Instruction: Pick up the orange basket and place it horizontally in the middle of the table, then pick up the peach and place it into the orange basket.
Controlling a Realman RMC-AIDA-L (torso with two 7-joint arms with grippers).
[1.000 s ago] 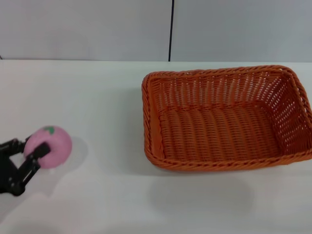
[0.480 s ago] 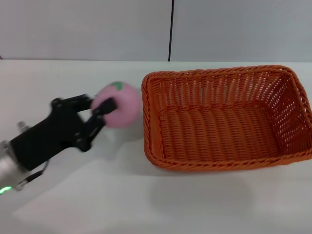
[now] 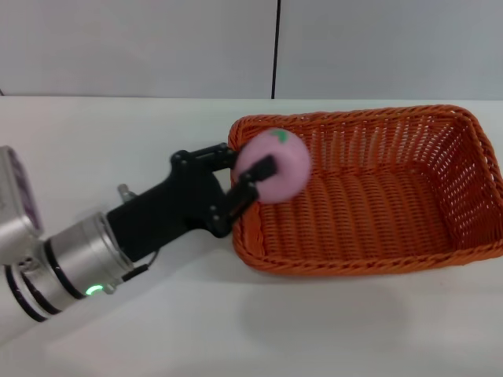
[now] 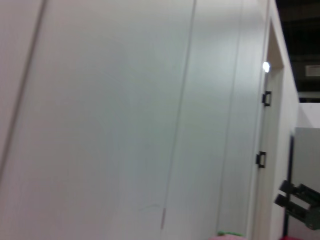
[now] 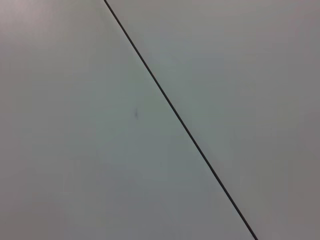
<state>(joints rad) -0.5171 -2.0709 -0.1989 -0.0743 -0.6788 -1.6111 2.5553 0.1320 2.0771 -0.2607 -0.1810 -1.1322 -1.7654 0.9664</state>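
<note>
In the head view the orange basket [image 3: 369,188] lies lengthwise on the white table [image 3: 118,141], right of centre. My left gripper [image 3: 263,169] reaches in from the lower left and is shut on the pink peach [image 3: 275,165], holding it in the air over the basket's left rim. A sliver of the peach [image 4: 227,236] shows at the edge of the left wrist view. The right gripper shows at the right edge of the left wrist view; its wrist camera shows only a wall.
The left arm's black and silver body [image 3: 102,243] stretches across the table's left front. A grey wall with a dark vertical seam [image 3: 276,47] stands behind the table.
The left gripper has carried the peach up and to the right, from the table's left front to above the basket's left rim. The basket has not moved.
</note>
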